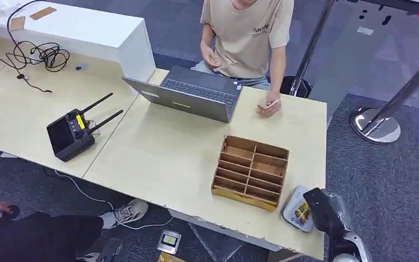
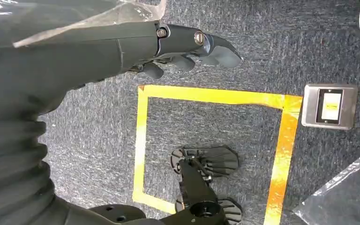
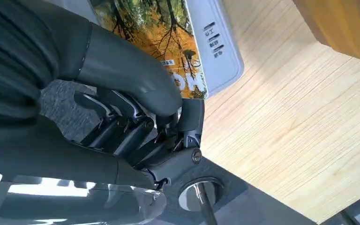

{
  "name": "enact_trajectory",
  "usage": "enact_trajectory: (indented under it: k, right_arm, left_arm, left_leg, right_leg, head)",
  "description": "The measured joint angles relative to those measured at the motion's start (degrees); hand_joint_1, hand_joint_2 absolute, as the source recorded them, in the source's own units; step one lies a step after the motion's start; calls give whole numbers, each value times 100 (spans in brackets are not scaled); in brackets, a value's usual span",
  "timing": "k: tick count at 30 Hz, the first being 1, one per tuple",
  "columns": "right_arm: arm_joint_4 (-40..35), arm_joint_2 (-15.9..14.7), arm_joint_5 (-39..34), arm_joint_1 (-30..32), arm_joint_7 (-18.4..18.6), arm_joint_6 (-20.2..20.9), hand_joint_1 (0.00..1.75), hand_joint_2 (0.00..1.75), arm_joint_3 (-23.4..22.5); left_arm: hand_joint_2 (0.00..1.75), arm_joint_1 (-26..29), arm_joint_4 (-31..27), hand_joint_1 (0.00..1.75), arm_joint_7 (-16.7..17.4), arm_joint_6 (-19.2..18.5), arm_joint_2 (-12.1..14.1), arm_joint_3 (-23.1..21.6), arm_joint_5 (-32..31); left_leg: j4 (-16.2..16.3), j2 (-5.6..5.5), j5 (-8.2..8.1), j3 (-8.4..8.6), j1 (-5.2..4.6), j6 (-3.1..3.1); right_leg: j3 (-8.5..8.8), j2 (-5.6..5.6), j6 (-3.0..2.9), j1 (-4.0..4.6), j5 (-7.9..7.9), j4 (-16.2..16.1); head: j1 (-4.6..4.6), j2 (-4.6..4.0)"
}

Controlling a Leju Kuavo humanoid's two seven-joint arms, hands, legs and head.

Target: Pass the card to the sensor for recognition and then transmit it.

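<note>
"NHSN" on a person's beige shirt (image 1: 249, 33)

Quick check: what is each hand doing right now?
Left hand: holds nothing, hanging over the floor, fingers partly curled.
Right hand: at the card, thumb over it; a firm hold cannot be told.

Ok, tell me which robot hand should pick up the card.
Right. The right robot hand is already at the card on the table's near edge; the left robot hand hangs over the floor, holding nothing.

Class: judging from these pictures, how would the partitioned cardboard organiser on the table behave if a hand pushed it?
The cardboard organiser looks thin-walled and empty, so probably light and likely to slide on the smooth table. It sits low and wide, so tipping seems unlikely. Its dividers might flex.
</note>
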Motion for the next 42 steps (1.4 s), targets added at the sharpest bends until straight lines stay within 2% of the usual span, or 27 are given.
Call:
enact_trajectory:
  k: [6, 13, 26, 31, 36, 42]
  right_arm:
    - [-157, 4, -479, 1, -457, 18, 175, 175, -46]
    - [-700, 24, -656, -68, -638, 44, 175, 175, -297]
    - [-1900, 133, -704, -465, -568, 260, 175, 175, -680]
    - [-2312, 192, -464, -978, -321, 461, 175, 175, -643]
    - [-2466, 341, -20, -1912, -64, 745, 175, 175, -348]
    - [-2113, 582, 61, -3119, -116, 988, 175, 175, 118]
  left_arm:
    - [175, 0, 0, 0, 0, -2, 0, 0, 2]
    - [175, 0, 0, 0, -5, -31, 0, -2, -31]
    - [175, -5, 0, 0, -5, -61, 2, -2, -125]
    - [175, -46, 0, 0, 28, -103, 0, -13, -212]
    - [175, -156, -2, 0, 131, -173, 0, -55, -373]
    - [175, -297, -4, 0, 234, -247, -11, -112, -518]
  left_leg:
    - [0, 0, 0, -1, 0, 0]
    - [0, 0, 0, -2, 0, 0]
    - [0, 0, 1, -1, 0, 0]
    - [0, 0, 2, -1, 0, -1]
    - [0, 2, 6, 0, 0, -4]
    - [0, 0, 8, -2, 1, -6]
  right_leg:
    - [0, 0, 0, 0, 0, 1]
    - [0, 0, 0, 0, 0, 1]
    - [1, 0, 0, 0, 0, 2]
    - [3, 0, -1, 0, 1, 6]
    - [3, -1, -1, 0, 1, 10]
    - [1, -1, -1, 0, 1, 17]
  head:
    - [0, 0]
    - [0, 0]
    - [0, 0]
    - [-2, 0]
    - [0, 0]
    - [-2, 0]
